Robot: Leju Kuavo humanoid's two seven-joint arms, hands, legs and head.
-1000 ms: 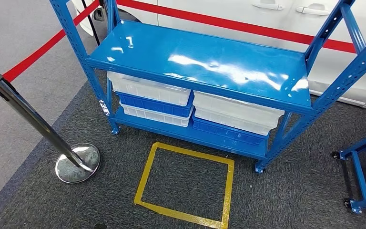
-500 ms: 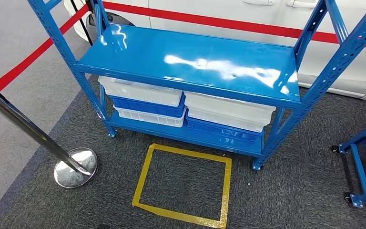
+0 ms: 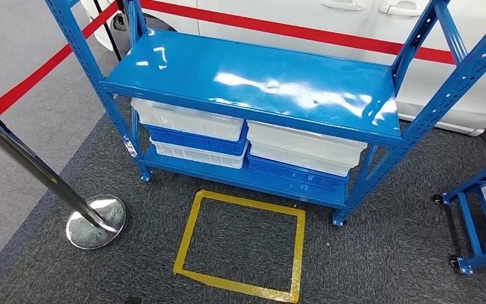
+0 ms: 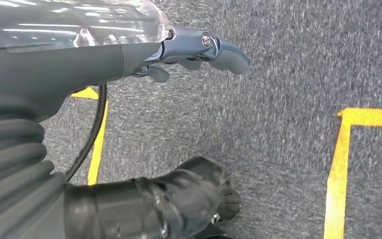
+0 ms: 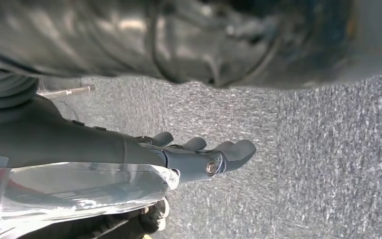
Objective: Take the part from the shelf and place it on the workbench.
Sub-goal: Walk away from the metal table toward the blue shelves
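A blue metal shelf [image 3: 253, 82] stands ahead of me in the head view, its glossy middle board catching glare. Under that board, two stacks of white bins [image 3: 190, 120] and blue bins [image 3: 297, 174] sit on the bottom level; what they hold is hidden. My left hand [image 4: 199, 50] hangs over grey carpet in the left wrist view, fingers stretched out and holding nothing. In the right wrist view my right hand [image 5: 199, 154] also hangs over the carpet with its fingers straight and nothing in it.
A yellow tape square [image 3: 186, 233] marks the carpet just in front of the shelf. A chrome stanchion [image 3: 31, 164] with a red belt [image 3: 38, 73] stands at the left. A white car [image 3: 291, 12] is behind the shelf, a blue wheeled frame [image 3: 474, 221] at the right.
The whole picture has shifted a little, so the camera has moved; more of the blue wheeled frame at the right shows now. Nothing on the shelf has changed.
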